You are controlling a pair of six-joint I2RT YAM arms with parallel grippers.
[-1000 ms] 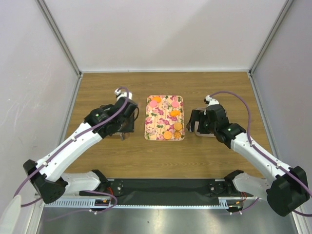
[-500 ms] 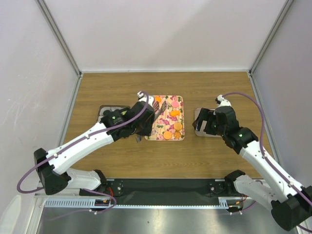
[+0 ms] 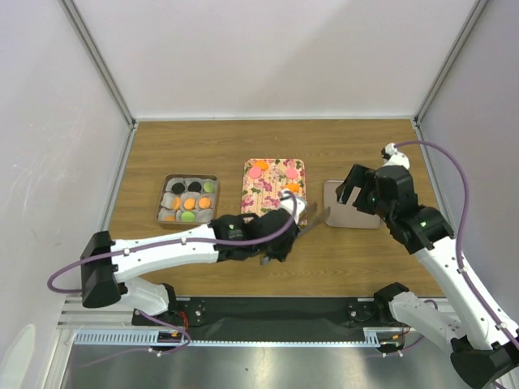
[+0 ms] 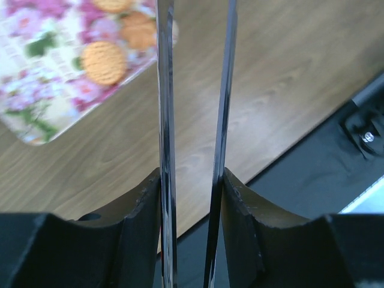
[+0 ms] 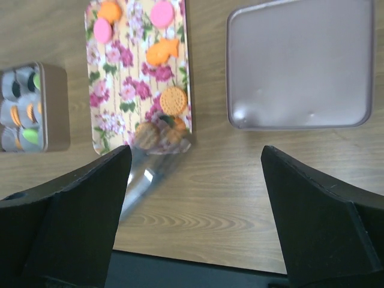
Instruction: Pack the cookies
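Several cookies [image 3: 289, 188] in orange and pink lie on the floral tray [image 3: 258, 198]; they also show in the right wrist view [image 5: 173, 100] and the left wrist view [image 4: 103, 62]. More cookies [image 3: 188, 216] sit in paper cups in the grey tin [image 3: 162, 201]. My left gripper [image 3: 284, 232] is shut on metal tongs [image 3: 308, 217], whose two blades [image 4: 165, 120] run up between my fingers [image 4: 144, 204], tips near the tray's near right corner. My right gripper [image 3: 361, 193] is open and empty above the lid [image 3: 350, 217], its fingers [image 5: 78, 204] wide apart.
The grey lid [image 5: 300, 66] lies flat to the right of the tray. The tin [image 5: 36, 108] stands to the left of the tray [image 5: 114, 96]. The black base strip [image 3: 276, 312] runs along the table's near edge.
My left arm has swung from over the tin to the right, carrying the tongs to the tray's near right corner. My right arm has risen and shifted slightly to the right, still above the lid.
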